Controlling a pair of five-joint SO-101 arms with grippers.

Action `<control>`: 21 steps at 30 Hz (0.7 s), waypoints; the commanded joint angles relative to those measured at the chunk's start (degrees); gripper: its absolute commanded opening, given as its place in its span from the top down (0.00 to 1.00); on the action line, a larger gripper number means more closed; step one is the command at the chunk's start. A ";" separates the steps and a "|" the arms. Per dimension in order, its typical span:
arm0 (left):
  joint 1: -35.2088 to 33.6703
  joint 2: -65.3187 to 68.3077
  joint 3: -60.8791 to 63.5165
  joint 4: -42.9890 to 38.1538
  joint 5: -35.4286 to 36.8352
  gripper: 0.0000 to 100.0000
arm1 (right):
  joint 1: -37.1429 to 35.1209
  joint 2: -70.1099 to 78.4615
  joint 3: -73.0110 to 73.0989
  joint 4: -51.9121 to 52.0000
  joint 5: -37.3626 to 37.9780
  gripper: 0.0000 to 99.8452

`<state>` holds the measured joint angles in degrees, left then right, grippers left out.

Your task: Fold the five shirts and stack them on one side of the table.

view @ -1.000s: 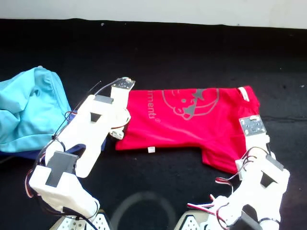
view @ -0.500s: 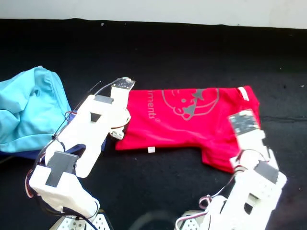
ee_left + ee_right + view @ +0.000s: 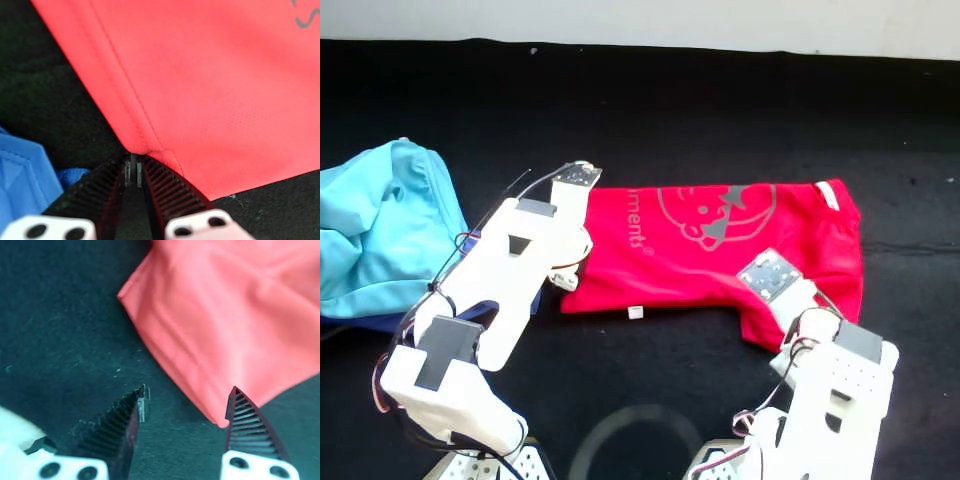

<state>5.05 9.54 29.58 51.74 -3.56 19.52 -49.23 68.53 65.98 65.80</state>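
Note:
A red shirt (image 3: 700,250) with a grey print lies spread on the black table (image 3: 650,110). My left gripper (image 3: 568,278) is at the shirt's left edge. In the left wrist view it (image 3: 134,161) is shut on the hem of the red shirt (image 3: 200,90). My right gripper (image 3: 775,312) hovers over the shirt's lower right sleeve. In the right wrist view it (image 3: 187,392) stands open, with the folded edge of the red shirt (image 3: 225,315) just past its fingertips and one fingertip (image 3: 235,397) at the cloth's corner.
A crumpled light blue shirt (image 3: 380,225) lies heaped at the table's left edge, with darker blue cloth (image 3: 370,322) under it. That blue cloth (image 3: 20,175) lies close beside my left gripper. A pale wall (image 3: 720,20) borders the table's far side.
My right arm has swung left and in over the red shirt's lower right sleeve. The left arm and the shirt have kept still.

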 commanded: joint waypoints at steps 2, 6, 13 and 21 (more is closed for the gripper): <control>-0.40 -0.31 -0.13 -3.08 0.00 0.99 | -0.22 7.08 -1.01 -5.58 0.62 0.75; -0.40 -0.31 -0.13 -3.08 0.00 0.99 | -0.31 14.81 -1.27 -9.01 0.44 0.75; -0.40 -0.31 -0.13 -3.08 0.00 0.99 | 1.10 23.43 -7.60 -8.92 0.35 0.79; -0.40 -0.31 -0.13 -3.08 0.00 0.99 | 1.63 30.20 -17.19 -8.84 0.35 0.98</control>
<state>5.05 9.54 29.58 51.74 -3.56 20.48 -20.57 55.60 57.45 65.80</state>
